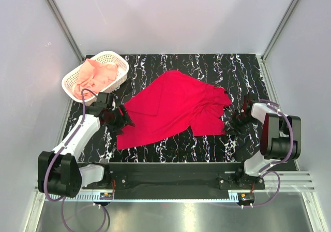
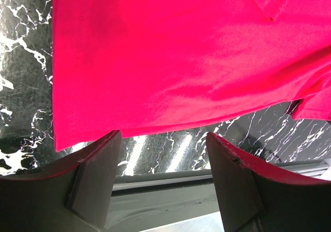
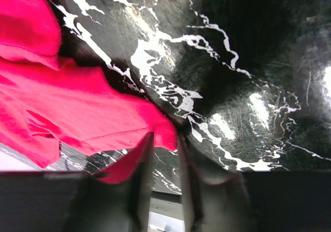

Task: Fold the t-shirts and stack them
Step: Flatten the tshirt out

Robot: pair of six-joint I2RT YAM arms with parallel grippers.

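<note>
The red t-shirt [image 1: 170, 110] lies spread and rumpled across the middle of the black marbled table, partly folded at its right side. The salmon-pink t-shirt [image 1: 95, 74] sits crumpled in the white basket. My left gripper [image 1: 123, 119] stands open at the red shirt's near-left edge. In the left wrist view the left gripper [image 2: 163, 136] has its jaws wide apart just short of the red cloth's [image 2: 170, 56] hem, with nothing between them. My right gripper [image 3: 165, 136] has its jaws drawn narrow, a gap still showing, astride the red cloth's [image 3: 77, 107] near-right corner.
The white lattice basket [image 1: 70, 82] stands at the table's far left corner. Grey walls enclose the table on three sides. A black rail [image 1: 170, 172] with both arm bases runs along the near edge. Bare marbled tabletop [image 1: 207, 66] shows behind the red shirt.
</note>
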